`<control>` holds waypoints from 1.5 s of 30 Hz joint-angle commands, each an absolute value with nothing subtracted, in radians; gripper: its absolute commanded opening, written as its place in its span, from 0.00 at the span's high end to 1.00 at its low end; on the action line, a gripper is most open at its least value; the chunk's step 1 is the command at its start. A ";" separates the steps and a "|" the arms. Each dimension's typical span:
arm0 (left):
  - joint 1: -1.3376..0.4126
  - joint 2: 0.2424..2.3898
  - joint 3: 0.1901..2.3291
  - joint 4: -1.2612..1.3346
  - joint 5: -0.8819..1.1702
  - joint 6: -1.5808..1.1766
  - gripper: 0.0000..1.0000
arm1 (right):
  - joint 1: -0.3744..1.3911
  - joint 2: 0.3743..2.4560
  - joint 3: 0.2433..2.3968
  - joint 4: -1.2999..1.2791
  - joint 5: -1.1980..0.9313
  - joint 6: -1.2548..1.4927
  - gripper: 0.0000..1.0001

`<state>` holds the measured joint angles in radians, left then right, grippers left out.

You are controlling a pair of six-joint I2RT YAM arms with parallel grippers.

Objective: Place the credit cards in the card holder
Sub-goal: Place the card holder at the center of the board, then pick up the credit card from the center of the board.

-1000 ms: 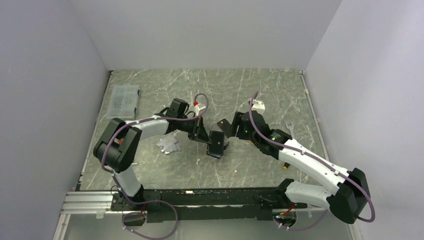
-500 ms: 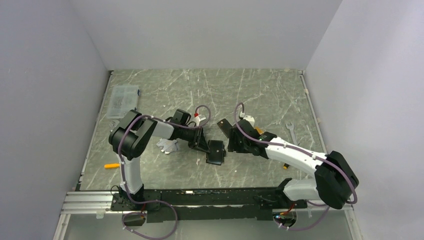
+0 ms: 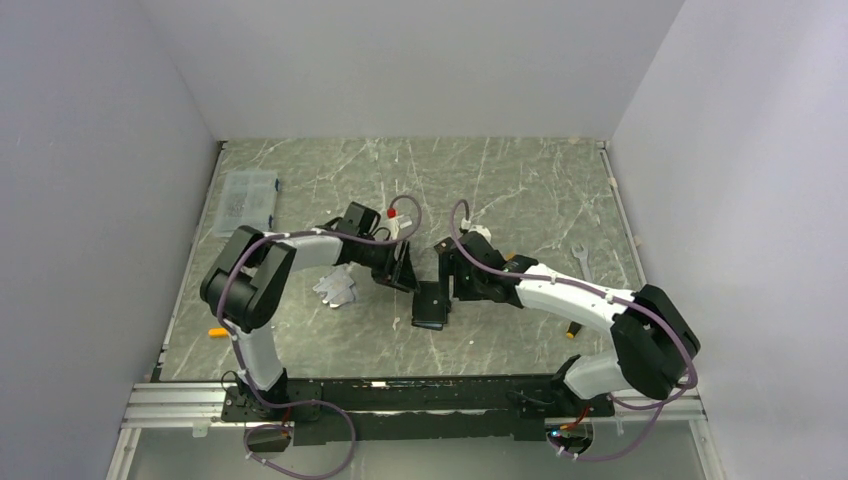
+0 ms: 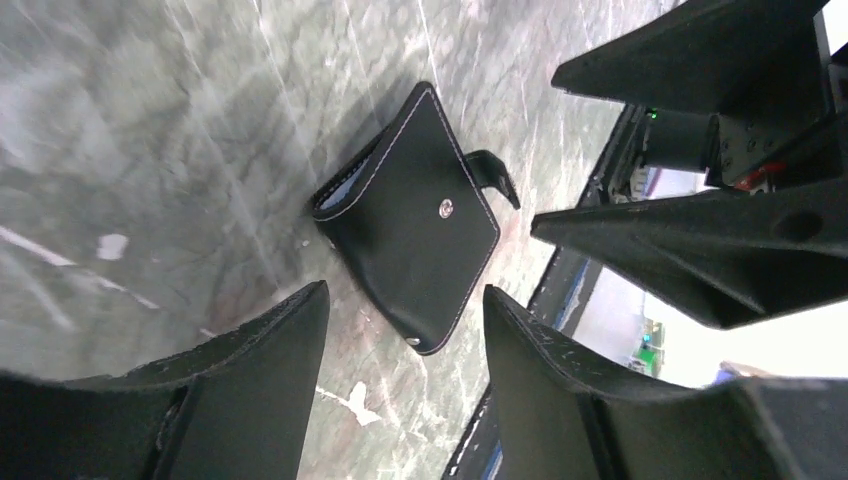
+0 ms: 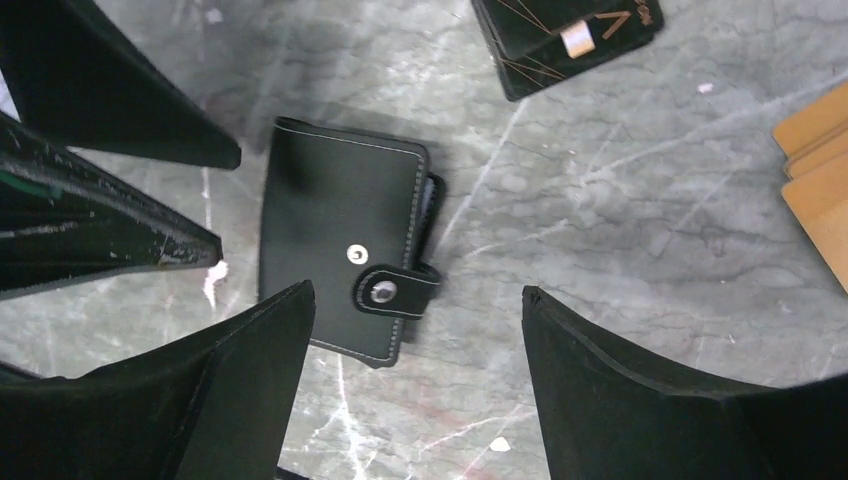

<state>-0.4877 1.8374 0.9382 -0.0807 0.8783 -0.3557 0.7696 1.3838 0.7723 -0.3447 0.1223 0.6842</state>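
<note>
The card holder (image 5: 340,240) lies folded shut and flat on the table (image 3: 520,180), in the middle of its near half. Its snap tab (image 5: 395,292) wraps round the edge at 4 o'clock in the right wrist view. It sits beside the bare metal stud (image 5: 352,254), not pressed onto it. In the left wrist view the tab sticks out loose, and a sliver of pale inner pocket shows along one edge.

The left gripper (image 4: 405,295) hangs low over the card holder, coming in from 11 o'clock in the top view. Its jaws are spread wide and hold nothing. The card holder lies on the table past the fingertips, and I cannot tell whether a tip touches it. The right gripper (image 5: 415,295) comes in from 1 o'clock, jaws wide too, wider than the card holder, and holds nothing. The two sets of fingertips are near each other above it.

In the right wrist view a small stack of black credit cards (image 5: 565,35) with gold lines lies at 1 o'clock from the card holder, well apart. The orange-tan credit cards (image 5: 815,150) lie at 3 o'clock, cut off by the picture's edge.

Farther out in the top view are a pair of light grey gloves at 9 o'clock, a clear plastic box (image 3: 245,203) at 10 o'clock near the table's left edge, and a wrench (image 3: 581,258) between 2 and 3 o'clock.
</note>
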 commanded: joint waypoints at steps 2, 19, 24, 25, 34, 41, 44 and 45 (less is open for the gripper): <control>-0.465 1.739 1.058 -0.338 0.792 -0.131 0.36 | 0.795 1.385 0.843 -0.357 0.129 0.663 0.21; -0.174 1.548 1.331 -1.064 0.760 0.528 0.37 | 0.813 1.509 1.111 -0.493 0.205 0.510 0.26; -0.057 1.412 1.166 -0.972 0.631 0.784 0.36 | 0.808 1.646 1.244 -0.422 0.032 0.491 0.25; -0.047 1.394 1.115 -0.957 0.606 0.840 0.37 | 0.804 1.671 1.255 -0.396 -0.012 0.501 0.25; -0.004 1.375 0.924 -0.773 0.508 1.050 0.39 | 0.714 1.898 1.279 -0.096 -0.418 0.635 0.27; -0.003 1.402 0.851 -0.631 0.467 1.068 0.44 | 0.691 1.979 1.260 0.109 -0.494 0.725 0.33; -0.003 1.417 0.842 -0.616 0.475 1.084 0.44 | 0.694 2.041 1.293 0.151 -0.537 0.766 0.35; -0.003 1.419 0.835 -0.614 0.472 1.096 0.44 | 0.694 2.055 1.297 0.172 -0.551 0.779 0.35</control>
